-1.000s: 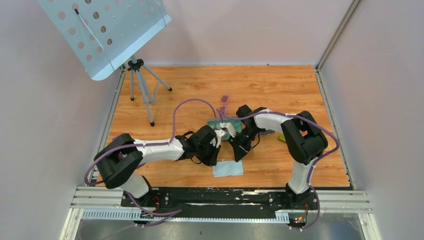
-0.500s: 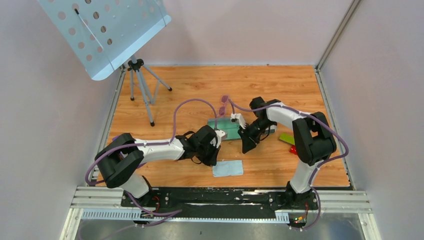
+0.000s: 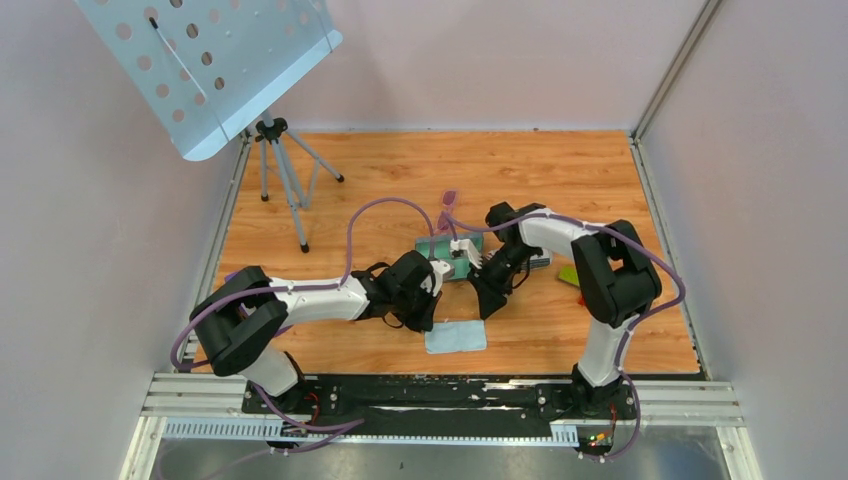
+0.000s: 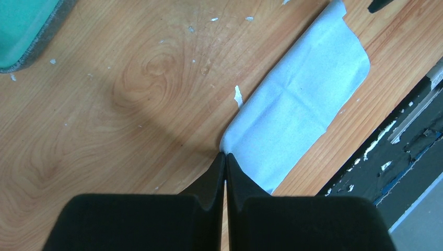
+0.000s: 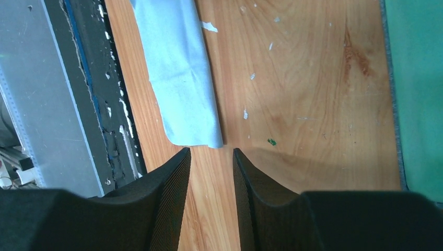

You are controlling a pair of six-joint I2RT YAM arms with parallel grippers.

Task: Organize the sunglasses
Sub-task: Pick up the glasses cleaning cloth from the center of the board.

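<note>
The sunglasses (image 3: 448, 203) lie on the bench (image 3: 560, 170) at 12 o'clock of the open green-lined case (image 3: 443, 250), not yet inside it. The left end effector (image 4: 225, 157) is pressed together, seemingly empty, its tips by a corner of the cloth (image 4: 303, 104). The right end effector (image 5: 211, 151) is spread over bare wood, the cloth at its 11 o'clock, probably ready to grip the cloth's near corner

My left arm (image 3: 310, 298) and my right arm (image 3: 560, 235) meet by a green case (image 3: 443, 250) on the wooden table (image 3: 350, 170) — purple sunglasses (image 3: 449, 198) lie just behind it — a blue cloth (image 3: 455, 337) just in front.
</note>
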